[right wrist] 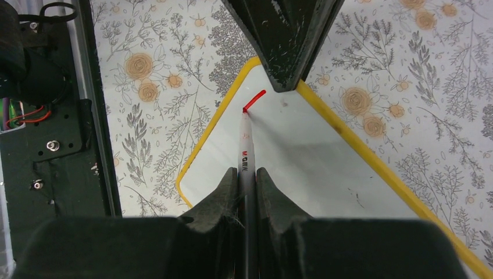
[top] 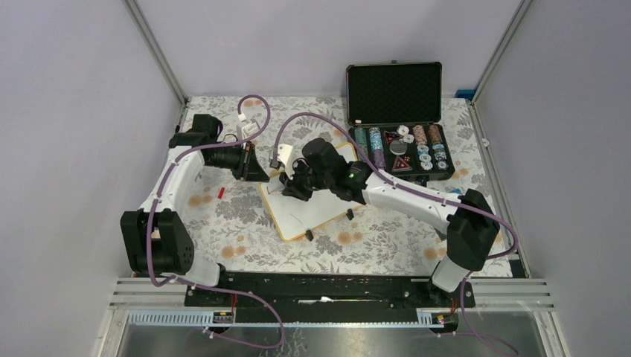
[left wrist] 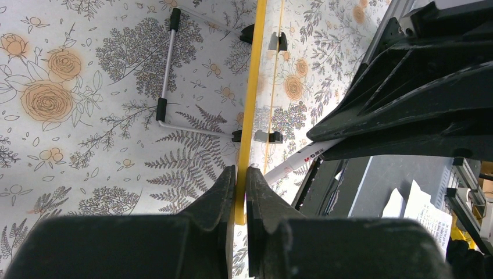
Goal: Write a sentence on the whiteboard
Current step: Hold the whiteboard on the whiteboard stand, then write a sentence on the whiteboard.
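Red stroke point(right wrist: 254, 100), short and curved, is showing only in the right wrist view, at the marker point(right wrist: 246, 145) tip near one corner of the whiteboard point(right wrist: 302, 157). The whiteboard is sitting mid-table, its long axis slanting from near left to far right. The right gripper point(right wrist: 247, 174) is pinching the marker, and the left gripper point(left wrist: 240, 174) is clamping the yellow rim.

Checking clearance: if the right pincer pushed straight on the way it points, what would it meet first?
The right pincer holds a marker whose tip seems to touch the whiteboard by the red stroke: board first.
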Robot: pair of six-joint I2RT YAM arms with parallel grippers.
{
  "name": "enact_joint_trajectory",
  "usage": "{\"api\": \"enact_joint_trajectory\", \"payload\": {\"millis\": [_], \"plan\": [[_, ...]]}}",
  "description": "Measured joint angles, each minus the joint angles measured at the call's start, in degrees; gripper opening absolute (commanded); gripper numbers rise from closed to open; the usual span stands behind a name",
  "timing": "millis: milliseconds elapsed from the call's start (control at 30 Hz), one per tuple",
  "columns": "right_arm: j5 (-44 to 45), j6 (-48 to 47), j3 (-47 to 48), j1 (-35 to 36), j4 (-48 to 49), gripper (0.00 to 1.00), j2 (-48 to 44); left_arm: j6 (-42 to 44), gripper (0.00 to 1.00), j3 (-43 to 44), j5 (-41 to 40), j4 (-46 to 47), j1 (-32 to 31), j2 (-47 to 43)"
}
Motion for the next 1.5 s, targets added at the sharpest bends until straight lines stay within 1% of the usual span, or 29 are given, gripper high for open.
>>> {"api": "enact_joint_trajectory", "payload": {"millis": [467, 833, 1133, 1500], "plan": [[-1.1, 0.0, -3.9, 1.4, -0.2, 0.0, -0.2, 0.5, 0.0, 0.0, -0.1, 0.1, 0.0, 0.0], [0.0, 0.5, -2.9, 0.8, -0.3, 0.0, -3.5, 0.6, 0.0, 0.0, 0.5, -0.5, 0.0, 0.0], [2.3, 2.0, -2.9, -1.0, -0.2, 0.0, -3.6, 0.6, 0.0, 0.0, 0.6, -0.5, 0.0, 0.0], [2.0, 3.2, -1.8, -1.1, -0.2, 0.0, -3.5, 0.6, 0.0, 0.0, 0.5, -0.5, 0.0, 0.0]]}}
